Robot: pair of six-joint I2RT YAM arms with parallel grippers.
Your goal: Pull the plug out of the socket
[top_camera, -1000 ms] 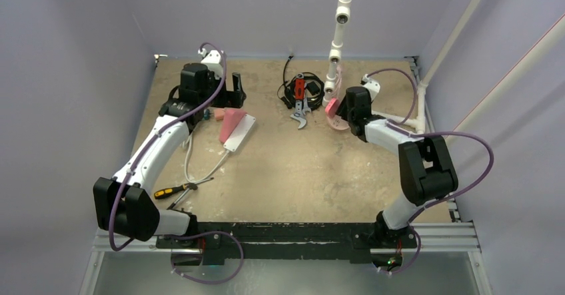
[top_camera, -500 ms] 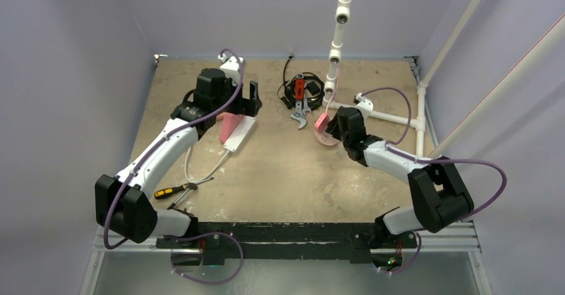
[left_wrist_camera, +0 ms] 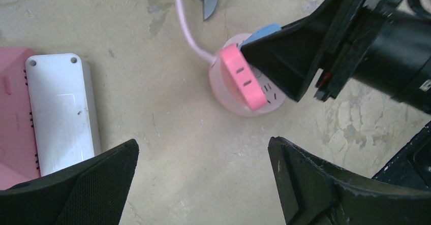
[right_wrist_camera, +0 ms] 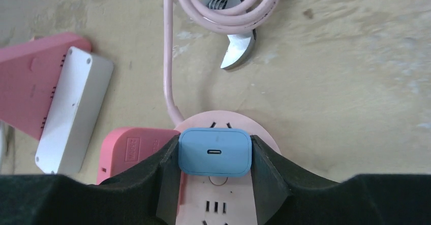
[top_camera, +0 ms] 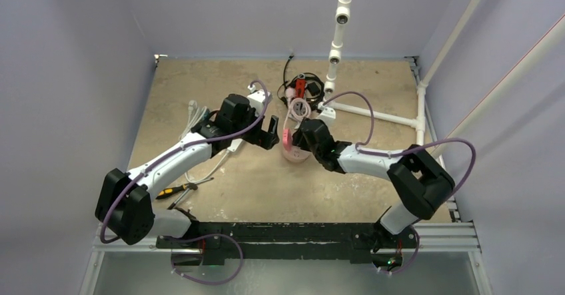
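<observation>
- Table (top_camera: 266, 182): the socket and plug are near its middle, slightly toward the far edge. No box, tray or bin shows on it.
- Right claw (right_wrist_camera: 214, 156): clenched on the plug, one finger against each side.
- Left claw (left_wrist_camera: 201, 149): released, fingers spread wide, hovering to the left of the socket and touching nothing.
- Socket (right_wrist_camera: 203, 207): a pink disc, its cord (right_wrist_camera: 167, 72) trailing toward the far edge. A pink block (right_wrist_camera: 132, 146) stands on its face just beside the plug.
- Plug (right_wrist_camera: 214, 152): a blue cube, apparently seated. To free it cleanly, the left claw should probably pin the disc's rim, clear of the pink block, while the right pulls straight off the face without twisting.
</observation>
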